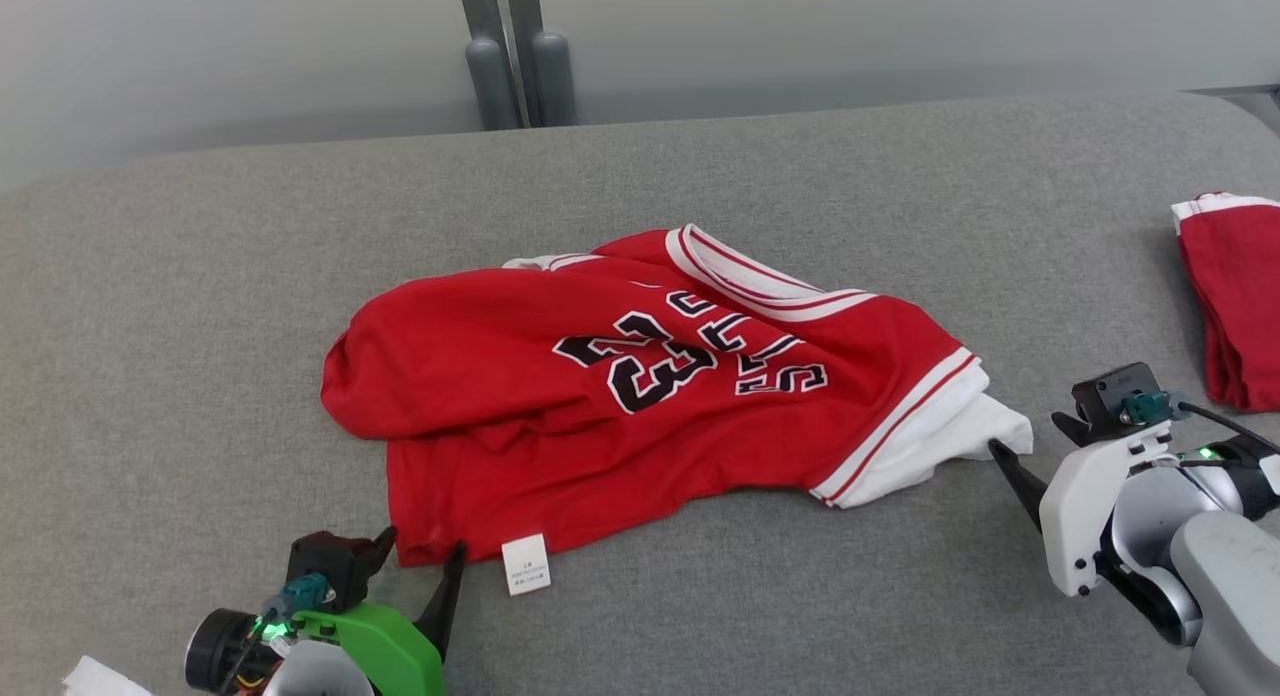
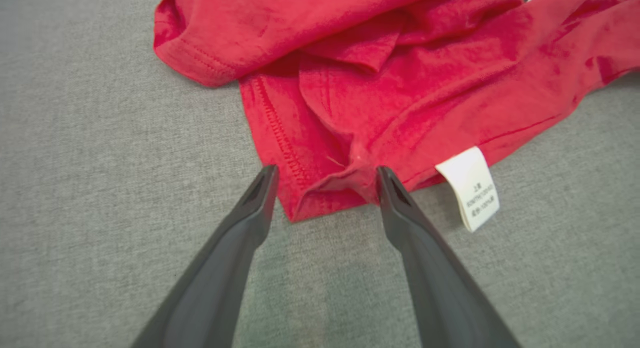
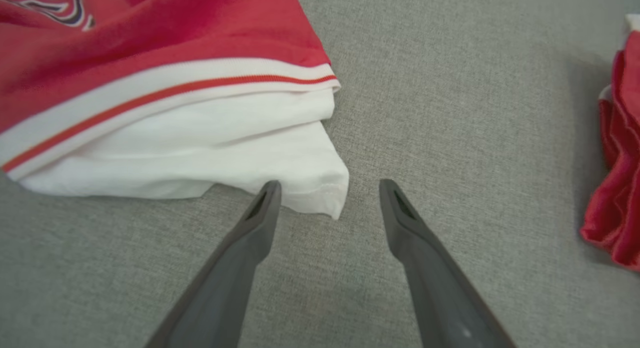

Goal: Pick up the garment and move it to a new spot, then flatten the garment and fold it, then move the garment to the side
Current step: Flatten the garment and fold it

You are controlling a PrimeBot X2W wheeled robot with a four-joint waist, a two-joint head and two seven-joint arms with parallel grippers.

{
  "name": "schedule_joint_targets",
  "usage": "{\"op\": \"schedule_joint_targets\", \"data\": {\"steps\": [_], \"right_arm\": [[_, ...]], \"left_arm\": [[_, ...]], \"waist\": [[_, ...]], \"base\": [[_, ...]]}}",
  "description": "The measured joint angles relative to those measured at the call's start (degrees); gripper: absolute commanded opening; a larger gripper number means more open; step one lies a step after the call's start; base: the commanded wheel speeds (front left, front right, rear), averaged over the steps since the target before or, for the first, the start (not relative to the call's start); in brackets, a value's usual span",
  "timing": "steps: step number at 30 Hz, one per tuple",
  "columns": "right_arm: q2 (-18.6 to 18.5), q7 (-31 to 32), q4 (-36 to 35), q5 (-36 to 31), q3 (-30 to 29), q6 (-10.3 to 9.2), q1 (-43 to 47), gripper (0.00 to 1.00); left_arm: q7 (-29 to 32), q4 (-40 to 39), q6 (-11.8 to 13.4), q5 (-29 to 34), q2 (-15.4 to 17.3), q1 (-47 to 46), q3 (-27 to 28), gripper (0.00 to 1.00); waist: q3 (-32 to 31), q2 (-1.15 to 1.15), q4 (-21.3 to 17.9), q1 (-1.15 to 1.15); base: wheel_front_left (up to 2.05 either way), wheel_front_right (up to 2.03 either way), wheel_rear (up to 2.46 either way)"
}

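Observation:
The garment (image 1: 480,366) is a red jersey with white trim and black "23", lying crumpled in the middle of the grey padded surface (image 1: 180,276). My left gripper (image 1: 422,546) is open at its near-left hem corner. In the left wrist view that red corner (image 2: 400,88) sits between the spread fingers of my left gripper (image 2: 326,172), beside a white label (image 2: 470,188). My right gripper (image 1: 1025,431) is open at the jersey's right end. A white corner of the jersey (image 3: 175,153) just reaches the gap of my right gripper (image 3: 330,184).
A second red and white cloth (image 1: 1235,296) lies bunched at the right edge of the surface, also at the right of the right wrist view (image 3: 615,163). Two grey posts (image 1: 515,66) stand behind the far edge. Bare grey surface surrounds the jersey.

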Motion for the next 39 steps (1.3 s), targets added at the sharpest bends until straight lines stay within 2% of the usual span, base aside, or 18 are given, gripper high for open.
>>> {"op": "schedule_joint_targets", "data": {"steps": [9, 10, 11, 12, 13, 16, 17, 18, 22, 27, 31, 35, 37, 39], "right_arm": [[-1.8, 0.3, 1.9, 4.0, 5.5, 0.0, -4.3, 1.0], [-1.9, 0.6, 2.1, 4.5, 6.0, 0.0, -4.7, 1.0], [-2.1, 1.1, 2.3, 5.1, 6.6, 0.0, -5.1, 1.0], [-2.3, 1.4, 2.3, 5.3, 7.1, 0.0, -5.4, 1.0], [-2.6, 1.4, 2.3, 5.8, 7.6, 0.0, -5.7, 1.0], [-3.1, 1.6, 2.0, 7.4, 9.4, -0.01, -6.5, 1.0], [-3.4, 1.7, 1.6, 8.4, 10.6, -0.03, -6.8, 0.42], [-3.3, 1.7, 1.2, 10.2, 11.2, -0.03, -6.9, 0.0], [-4.6, 1.7, -3.0, 18.7, 12.4, -0.01, -6.9, 0.0], [-13.2, 4.2, -15.6, 30.4, 8.0, -0.02, -7.0, 0.0], [-20.6, 8.4, -26.6, 40.5, -2.1, -0.03, -7.6, 0.0], [-24.3, 11.9, -29.1, 48.8, -14.3, -0.03, -14.1, 0.0], [-24.9, 13.4, -27.6, 50.0, -18.0, -0.03, -19.5, 0.0], [-24.2, 14.9, -24.4, 50.0, -20.1, -0.03, -27.4, 0.0]], "left_arm": [[0.7, 1.3, 0.0, -2.2, 1.4, -2.9, -3.6, 1.0], [0.8, 1.5, 0.0, -2.5, 1.5, -3.0, -3.8, 0.62], [1.2, 1.6, 0.0, -2.8, 1.8, -3.2, -4.2, 0.44], [1.3, 1.5, 0.0, -2.8, 2.1, -3.4, -4.5, 0.18], [1.3, 1.5, 0.0, -3.4, 2.4, -3.5, -4.8, 0.0], [1.6, 1.2, 0.0, -4.8, 3.0, -3.7, -6.0, 0.0], [1.8, 1.0, 0.0, -5.3, 3.2, -3.8, -6.7, 0.0], [1.9, 0.7, 0.0, -6.0, 3.5, -3.8, -7.2, 0.0], [2.0, -2.7, 0.0, -9.0, 4.6, -3.1, -7.3, 0.0], [7.3, -16.5, 0.0, -13.8, 8.8, -0.4, -6.2, 0.0], [15.7, -34.2, 0.7, -20.1, 13.3, -0.6, -2.2, 0.0], [25.0, -46.0, 3.1, -27.6, 15.8, -10.6, 3.4, 0.0], [28.9, -46.8, 4.4, -30.0, 16.6, -19.0, 5.5, 0.0], [32.9, -44.2, 5.6, -30.9, 17.1, -30.8, 6.3, 0.0]], "waist": [[3.4, 0.0, 0.4, 0.0], [3.6, 0.0, 0.4, 0.0], [3.7, 0.0, 0.3, 0.0], [3.8, 0.0, 0.3, 0.0], [4.0, 0.0, 0.3, 0.0], [4.2, 0.0, 0.3, 0.0], [4.2, 0.0, 0.4, 0.0], [4.1, 0.0, 0.4, 0.0], [3.6, 0.0, 0.3, 0.0], [3.3, 0.0, -0.2, 0.0], [4.7, 0.0, -0.7, 0.0], [7.5, 0.0, -1.1, 0.0], [9.3, 0.0, -1.2, 0.0], [11.6, 0.0, -1.3, 0.0]], "base": [[0.0, 0.0, 0.0], [0.0, 0.0, 0.0], [0.0, 0.0, 0.0], [0.0, 0.0, 0.0], [0.0, 0.0, 0.0], [0.0, 0.0, 0.0], [0.0, 0.0, 0.0], [0.0, 0.0, 0.0], [0.0, 0.0, 0.0], [0.0, 0.0, 0.0], [0.0, 0.0, 0.0], [0.0, 0.0, 0.0], [0.0, 0.0, 0.0], [0.0, 0.0, 0.0]]}}
